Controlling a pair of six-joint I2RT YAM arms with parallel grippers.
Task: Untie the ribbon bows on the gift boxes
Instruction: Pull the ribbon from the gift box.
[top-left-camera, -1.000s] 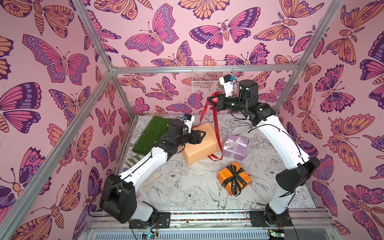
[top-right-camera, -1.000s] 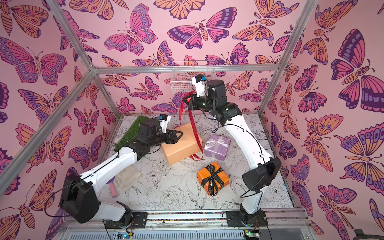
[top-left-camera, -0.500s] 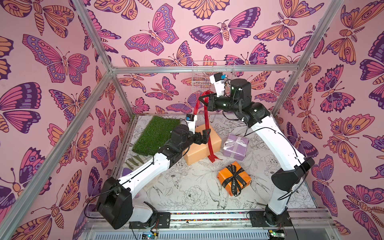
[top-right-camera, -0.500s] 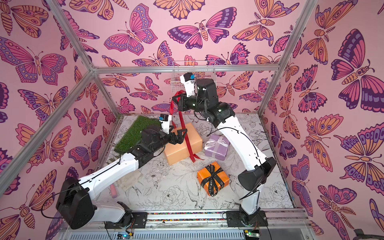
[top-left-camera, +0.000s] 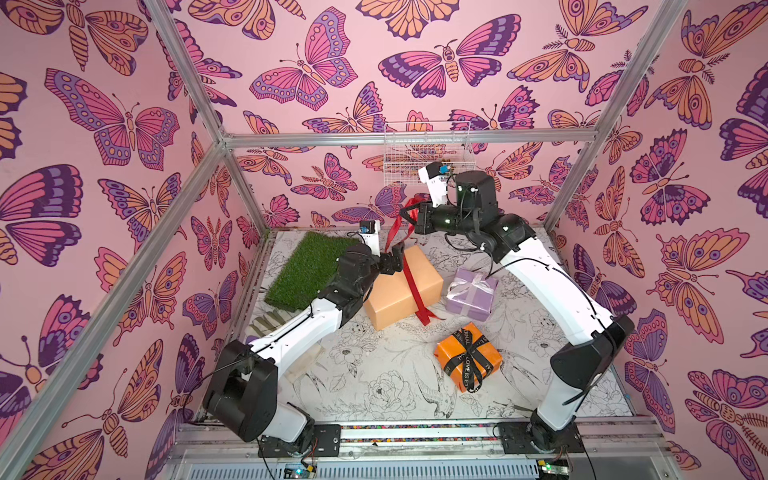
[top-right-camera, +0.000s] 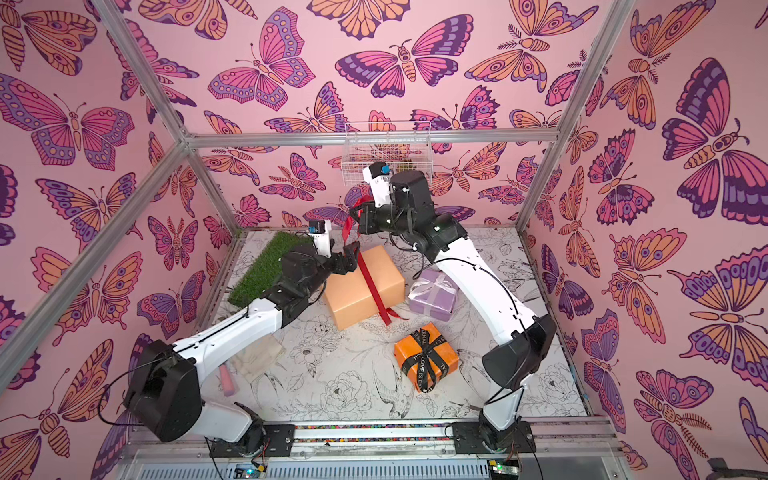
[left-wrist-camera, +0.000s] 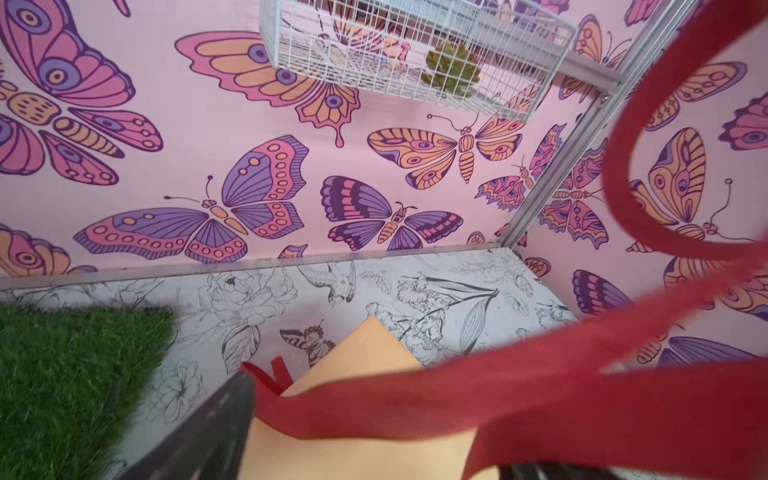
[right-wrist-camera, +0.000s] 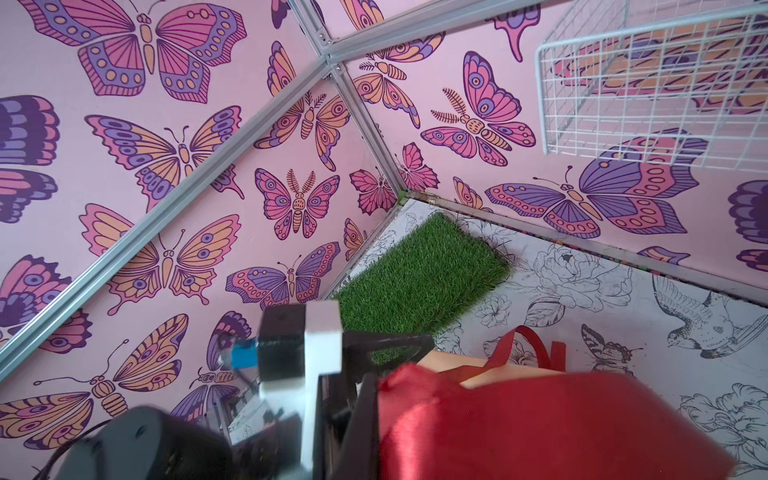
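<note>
red ribbon (top-left-camera: 412, 286): flat across the peach box (top-left-camera: 386, 305) top, tail on the table in front; other strand lifted off the far edge.
right gripper (top-left-camera: 406, 216): clamped on that raised strand, above the box.
left gripper (top-left-camera: 395, 255): jaws apart at the box's far edge, ribbon crossing between.
lilac box (top-left-camera: 478, 303), orange box (top-left-camera: 449, 353): pale ribbon (top-left-camera: 471, 284) and black ribbon (top-left-camera: 469, 355) tied in bows.
</note>
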